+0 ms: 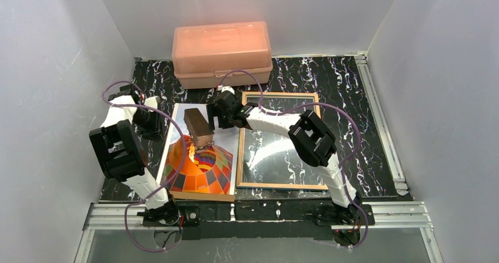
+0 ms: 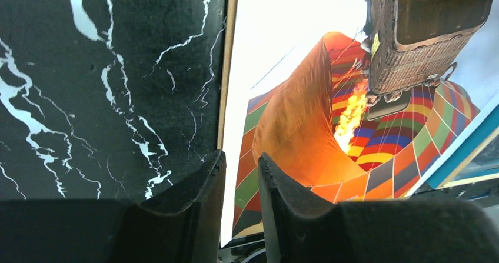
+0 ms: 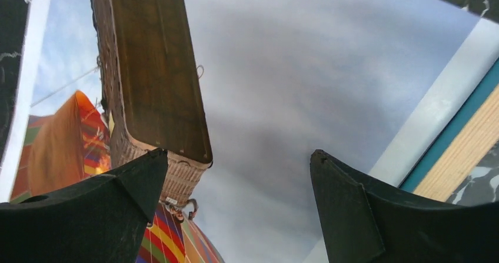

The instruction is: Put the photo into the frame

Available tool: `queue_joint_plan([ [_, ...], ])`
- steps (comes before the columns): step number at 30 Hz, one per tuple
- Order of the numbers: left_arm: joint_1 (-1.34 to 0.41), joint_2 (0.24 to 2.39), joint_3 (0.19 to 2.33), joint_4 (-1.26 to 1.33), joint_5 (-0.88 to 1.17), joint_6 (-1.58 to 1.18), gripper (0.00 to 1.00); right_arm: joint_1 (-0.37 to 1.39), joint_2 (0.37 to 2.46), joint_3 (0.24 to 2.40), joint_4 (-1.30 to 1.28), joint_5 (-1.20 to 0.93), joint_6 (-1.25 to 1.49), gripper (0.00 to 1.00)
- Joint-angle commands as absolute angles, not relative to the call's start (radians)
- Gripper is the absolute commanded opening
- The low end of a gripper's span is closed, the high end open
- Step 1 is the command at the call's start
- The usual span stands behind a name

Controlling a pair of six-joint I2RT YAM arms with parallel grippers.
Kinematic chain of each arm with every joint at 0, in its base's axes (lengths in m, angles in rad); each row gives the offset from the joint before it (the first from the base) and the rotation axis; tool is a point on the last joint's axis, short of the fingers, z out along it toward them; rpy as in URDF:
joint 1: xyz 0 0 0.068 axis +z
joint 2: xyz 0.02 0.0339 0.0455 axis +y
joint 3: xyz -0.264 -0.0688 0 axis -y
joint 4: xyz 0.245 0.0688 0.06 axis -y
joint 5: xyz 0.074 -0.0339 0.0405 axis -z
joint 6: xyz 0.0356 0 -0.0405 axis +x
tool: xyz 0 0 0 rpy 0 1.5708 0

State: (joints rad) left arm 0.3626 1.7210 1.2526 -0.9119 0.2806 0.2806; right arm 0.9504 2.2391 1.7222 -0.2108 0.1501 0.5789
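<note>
The photo [image 1: 200, 157], a hot-air balloon print, lies face up left of centre on the table, and a brown board edge [image 1: 200, 196] shows under its near side. The frame [image 1: 282, 142] lies flat beside it on the right, wood-coloured edge up, its glass reflecting. My left gripper [image 1: 154, 122] hangs over the photo's left edge; in the left wrist view [image 2: 241, 157] its jaws stand slightly apart, with the photo [image 2: 306, 116] showing through the gap and nothing between them. My right gripper [image 1: 226, 113] is wide open [image 3: 238, 154] above the photo's sky [image 3: 282, 98], near the frame's blue rim [image 3: 465, 139].
A peach plastic box [image 1: 222, 52] stands at the back, behind the photo and the frame. White walls close in the left, right and back. Black marbled table [image 1: 353, 92] shows to the right of the frame and left of the photo [image 2: 88, 98].
</note>
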Motion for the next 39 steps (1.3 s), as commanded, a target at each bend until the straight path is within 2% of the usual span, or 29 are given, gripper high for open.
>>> queue_joint_plan([
  [1, 0.307, 1.7, 1.239, -0.89, 0.245, 0.288, 0.23, 0.903, 2.215, 1.711, -0.232, 0.177, 0.628, 0.99],
  [6, 0.258, 1.736, 1.247, -0.864, 0.223, 0.268, 0.16, 0.87, 2.166, 1.628, -0.194, 0.184, 0.636, 0.99],
  [13, 0.227, 1.787, 1.277, -0.841, 0.18, 0.242, 0.12, 0.838, 2.121, 1.574, -0.211, 0.201, 0.625, 0.99],
  [26, 0.227, 1.8, 1.321, -0.832, 0.139, 0.243, 0.11, 0.831, 2.128, 1.611, -0.286, 0.23, 0.625, 0.99],
  [39, 0.182, 1.882, 1.306, -0.776, 0.118, 0.214, 0.1, 0.831, 2.181, 1.618, -0.246, 0.2, 0.743, 0.99],
])
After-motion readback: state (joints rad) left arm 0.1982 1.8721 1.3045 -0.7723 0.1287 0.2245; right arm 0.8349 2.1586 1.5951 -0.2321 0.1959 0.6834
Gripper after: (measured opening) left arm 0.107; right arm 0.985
